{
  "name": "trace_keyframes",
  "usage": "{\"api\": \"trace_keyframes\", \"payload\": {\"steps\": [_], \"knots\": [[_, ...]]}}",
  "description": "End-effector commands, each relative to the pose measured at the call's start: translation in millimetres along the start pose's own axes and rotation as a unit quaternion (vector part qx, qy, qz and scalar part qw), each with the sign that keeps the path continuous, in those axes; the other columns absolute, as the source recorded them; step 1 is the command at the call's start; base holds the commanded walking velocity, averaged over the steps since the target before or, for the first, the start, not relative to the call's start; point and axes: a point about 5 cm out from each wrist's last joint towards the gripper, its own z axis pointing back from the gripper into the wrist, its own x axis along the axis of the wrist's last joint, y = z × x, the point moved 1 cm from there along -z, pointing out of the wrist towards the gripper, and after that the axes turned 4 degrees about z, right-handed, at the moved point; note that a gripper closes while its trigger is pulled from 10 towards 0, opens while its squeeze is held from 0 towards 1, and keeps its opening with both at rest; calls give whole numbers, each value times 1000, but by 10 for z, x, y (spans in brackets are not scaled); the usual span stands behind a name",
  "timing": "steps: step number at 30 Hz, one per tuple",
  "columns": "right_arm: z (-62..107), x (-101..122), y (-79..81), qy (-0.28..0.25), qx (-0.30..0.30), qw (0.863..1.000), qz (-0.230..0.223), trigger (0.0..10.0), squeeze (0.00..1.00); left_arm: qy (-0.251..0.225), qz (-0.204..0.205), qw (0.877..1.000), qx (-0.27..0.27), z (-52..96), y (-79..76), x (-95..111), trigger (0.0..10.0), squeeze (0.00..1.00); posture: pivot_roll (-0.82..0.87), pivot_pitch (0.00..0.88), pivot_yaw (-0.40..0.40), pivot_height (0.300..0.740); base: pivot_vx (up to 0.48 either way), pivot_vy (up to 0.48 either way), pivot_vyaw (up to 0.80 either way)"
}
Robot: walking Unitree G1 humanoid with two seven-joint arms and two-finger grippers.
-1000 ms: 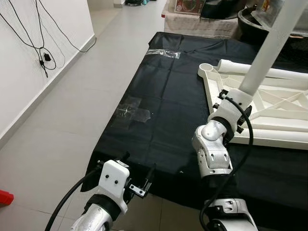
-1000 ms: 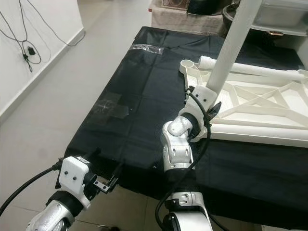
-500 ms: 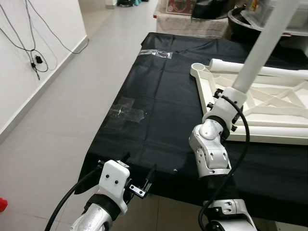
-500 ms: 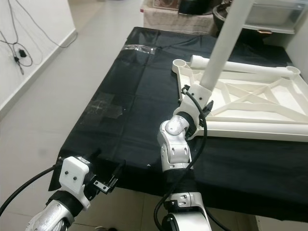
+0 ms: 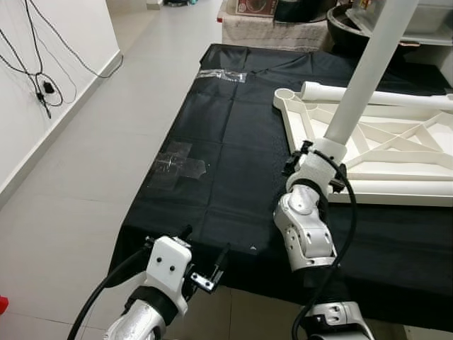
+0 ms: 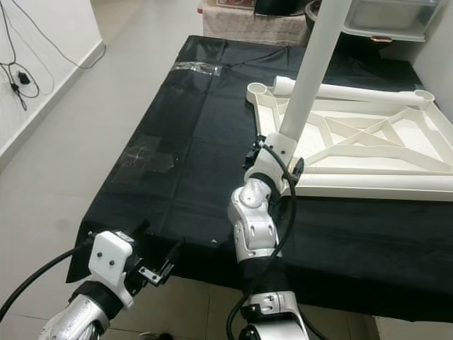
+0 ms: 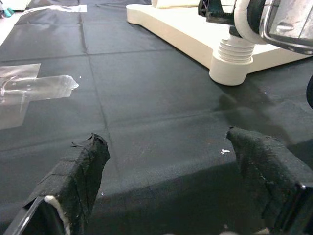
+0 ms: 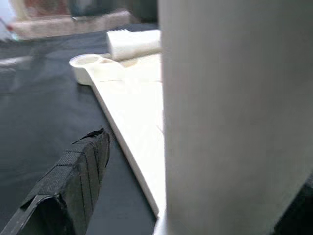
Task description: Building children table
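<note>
Table leg stands near-upright, leaning up and away, its foot at the near corner socket of the white table frame on the black-clothed tabletop. Right gripper fingers stand open around its base; left gripper fingers wide, idle, well apart.

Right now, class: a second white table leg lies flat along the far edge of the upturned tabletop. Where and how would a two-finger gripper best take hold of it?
Grip the lying leg around the middle of its round shaft, coming from above with fingers straddling it across its length. It rests horizontal on the tabletop frame, so only its upper curve is free, though it may roll.
</note>
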Motion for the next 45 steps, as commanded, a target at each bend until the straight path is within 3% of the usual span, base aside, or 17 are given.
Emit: {"api": "trace_keyframes", "payload": {"steps": [1,14,24,35,45], "knots": [[131,-116,82,24,21,999,-27,10000,0,11,-3,1000,-1,20,2,-55,10000,0,153,150,-19,740,0,0,0],[-32,-71,-199,-14,69,997,-7,10000,0,12,-3,1000,-3,20,3,-66,10000,0,147,142,-15,740,0,0,0],[-305,-37,-512,-44,110,993,11,10000,0,11,-5,1000,-5,18,3,-65,10000,0,148,143,-13,740,0,0,0],[-480,87,-558,-63,197,978,-1,10000,0,10,-5,1000,-3,14,7,-61,10000,0,153,150,-14,740,0,0,0],[-617,148,-592,-62,305,950,7,10000,0,9,-7,1000,-1,16,8,-56,10000,0,157,157,-17,740,0,0,0]]}}
